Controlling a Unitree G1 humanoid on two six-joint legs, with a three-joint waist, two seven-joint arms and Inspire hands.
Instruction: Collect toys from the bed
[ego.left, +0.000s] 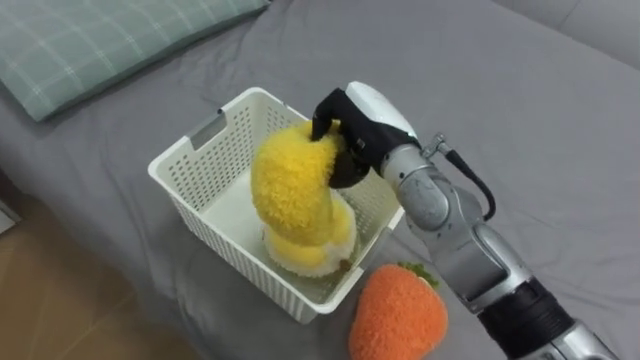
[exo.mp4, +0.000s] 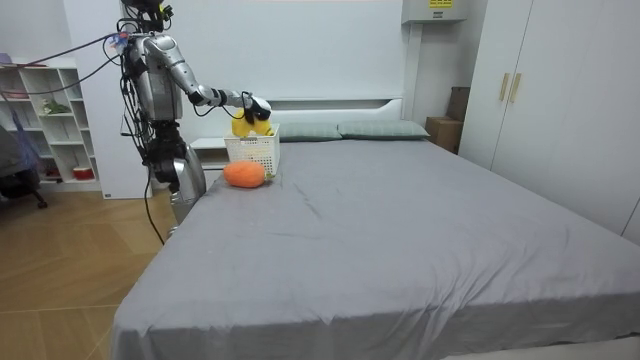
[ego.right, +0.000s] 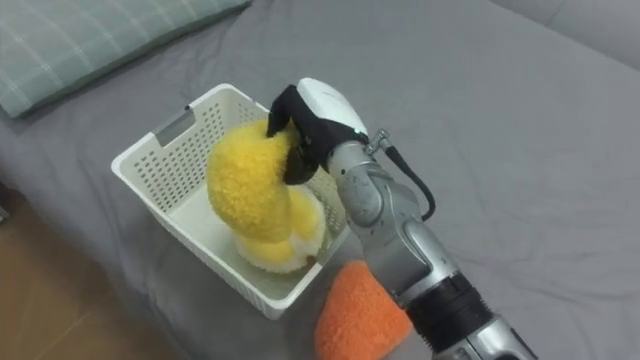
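My right hand (ego.left: 362, 120) comes in from 5 o'clock. Its fingers are curled tight round the top of the yellow plush toy (ego.left: 295, 190), the thumb tucked in against the toy's side. It holds nothing else. The toy is at the white basket (ego.left: 190, 150). I cannot tell whether it rests there or hangs from the hand. Another plush toy, yellow and white, lies below it in the basket, close to the corner at 5 o'clock.

The basket sits on the grey bed (ego.left: 520, 100) near the mattress edge, which runs along its 7 o'clock side. The wooden floor (ego.left: 50, 300) shows beyond that edge. An orange plush toy (ego.left: 398, 312) lies on the bed at 5 o'clock of the basket, just beside its corner and under my forearm. A pale checked pillow (ego.left: 100, 45) lies at 10 o'clock, well apart from the basket. From 12 to 3 o'clock the bed is open cover.

In the room view I stand at the bed's side near its head end, the arm stretched out over the basket. A yellow label (exo.mp4: 437, 4) sits high on the wall there, too small to read.
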